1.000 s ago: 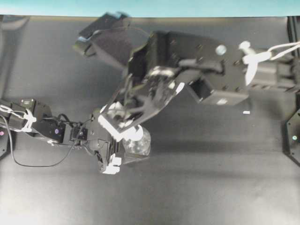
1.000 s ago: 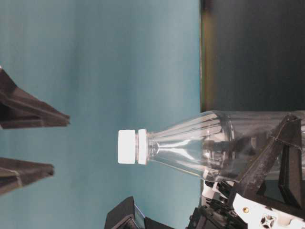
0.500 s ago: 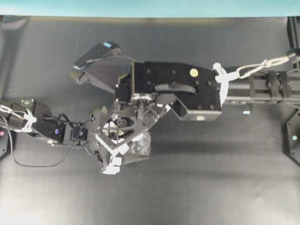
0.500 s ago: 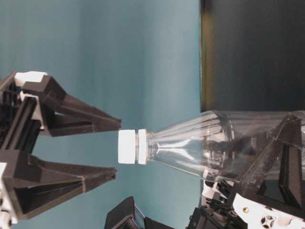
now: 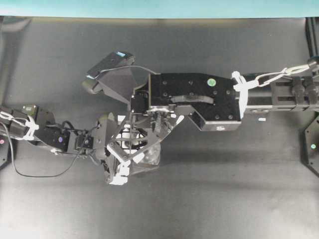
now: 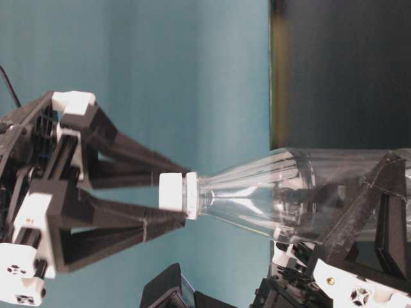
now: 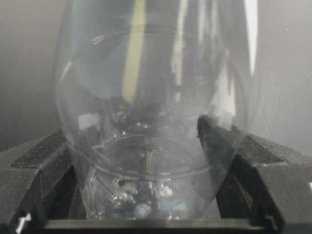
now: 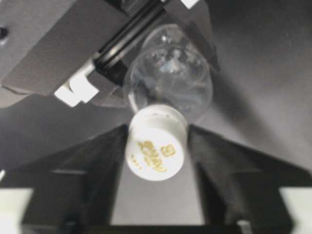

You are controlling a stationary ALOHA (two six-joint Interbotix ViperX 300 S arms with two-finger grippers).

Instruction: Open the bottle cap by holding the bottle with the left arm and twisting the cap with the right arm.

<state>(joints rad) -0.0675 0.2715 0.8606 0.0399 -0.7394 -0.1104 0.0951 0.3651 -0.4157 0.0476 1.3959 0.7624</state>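
Observation:
The clear bottle [image 6: 289, 199] stands with its round body clamped in my left gripper [image 5: 117, 159], whose black fingers [image 7: 243, 156] press on both sides of the body [image 7: 151, 112]. The small white bottle cap [image 6: 171, 191] sits on the narrow neck. My right gripper [image 6: 183, 194] reaches in from above, and its two lattice fingers [image 6: 128, 228] touch opposite sides of the cap. In the right wrist view the cap [image 8: 156, 148] sits wedged between the dark fingers of the right gripper [image 8: 158, 131]. From overhead, the right gripper [image 5: 132, 142] hides the cap and most of the bottle [image 5: 152, 155].
A tiny white scrap [image 5: 261, 119] lies on the black table [image 5: 224, 199] under the right arm's forearm. The right arm's boxy segment [image 5: 199, 99] spans the middle. An arm base [image 5: 313, 147] sits at the right edge, and a teal wall [image 5: 159, 7] runs behind.
The right gripper moved in over the bottle top and its fingers closed from wide apart onto the cap. The left gripper and the bottle stayed put.

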